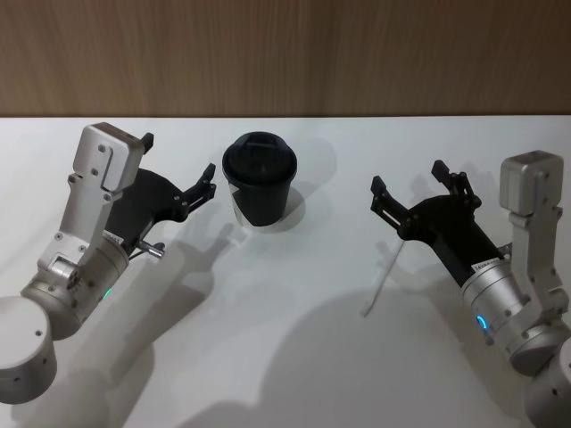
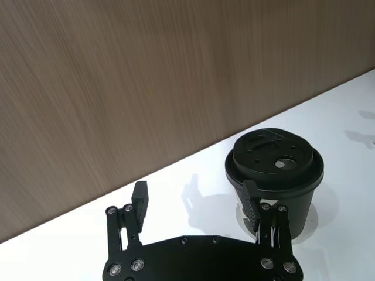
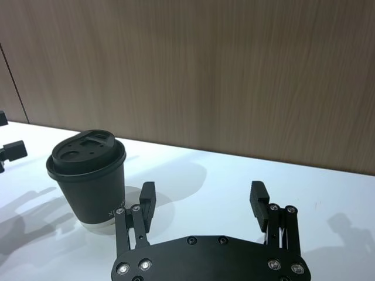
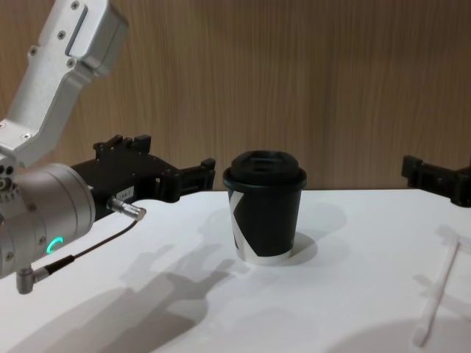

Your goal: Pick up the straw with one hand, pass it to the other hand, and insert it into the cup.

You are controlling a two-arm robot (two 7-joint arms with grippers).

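The black lidded cup (image 1: 259, 178) stands upright at the back middle of the white table (image 1: 285, 348). The white straw (image 1: 384, 272) lies flat on the table to the cup's right, its far end under my right gripper (image 1: 408, 178). That gripper hovers open above the straw, with nothing between its fingers. My left gripper (image 1: 178, 159) hangs open just left of the cup, also holding nothing. From the chest, the cup (image 4: 266, 209) sits centre, the straw (image 4: 436, 290) at the right and the left gripper (image 4: 176, 158) beside the cup. The wrist views show each open gripper (image 2: 195, 199) (image 3: 203, 193) with the cup (image 2: 274, 175) (image 3: 88, 175) nearby.
A wood-panelled wall (image 1: 285, 53) runs right behind the table's back edge. Both arms cast soft shadows on the white table top in front of the cup.
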